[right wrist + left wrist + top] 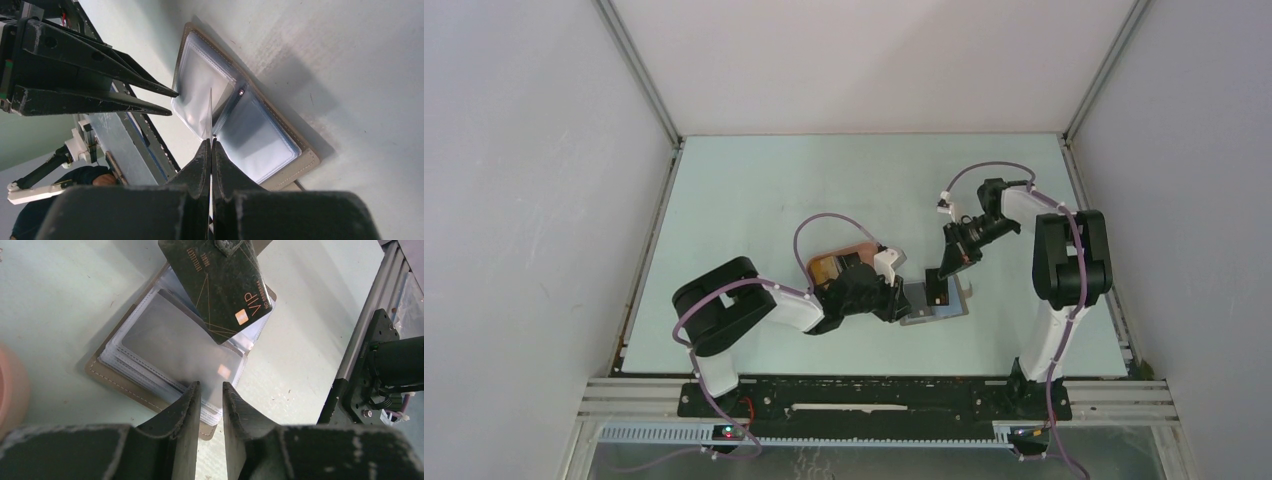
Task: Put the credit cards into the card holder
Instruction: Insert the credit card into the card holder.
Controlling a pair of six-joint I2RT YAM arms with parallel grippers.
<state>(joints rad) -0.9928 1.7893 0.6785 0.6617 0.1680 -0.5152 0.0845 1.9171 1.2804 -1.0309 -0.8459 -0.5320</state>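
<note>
The card holder (pixel 951 310) lies open on the table (pixel 774 180), just in front of the left arm's wrist and between the two arms. Its tan stitched edge frames a stack of clear sleeves (pixel 165 335); in the right wrist view the holder (pixel 300 161) shows two sleeve pages, one on each side of the fold.

The right gripper (pixel 211 142) has its jaws pressed together on a dark card (pixel 210 112), seen there edge-on as a thin line standing over the fold. From the left wrist the same card (pixel 225 290) shows its face, with gold lines, a small chip and the letters VIP; it hangs tilted, with its lowest corner over the far part of the sleeves. Whether that corner touches the plastic or has entered a pocket cannot be told. From above, the card (pixel 939 290) sits over the holder under the right gripper (pixel 948 262).

The left gripper (pixel 210 390) has its jaws a little apart, with a narrow gap between them; its tips sit at the near edge of the sleeves. Whether they pinch a sleeve cannot be told.

A peach tray (pixel 856 249) rests just behind the left gripper (pixel 898 300), with a yellow-orange card (pixel 824 268) lying in it; its rim (pixel 10 385) shows at the left edge of the left wrist view, apart from the holder.
</note>
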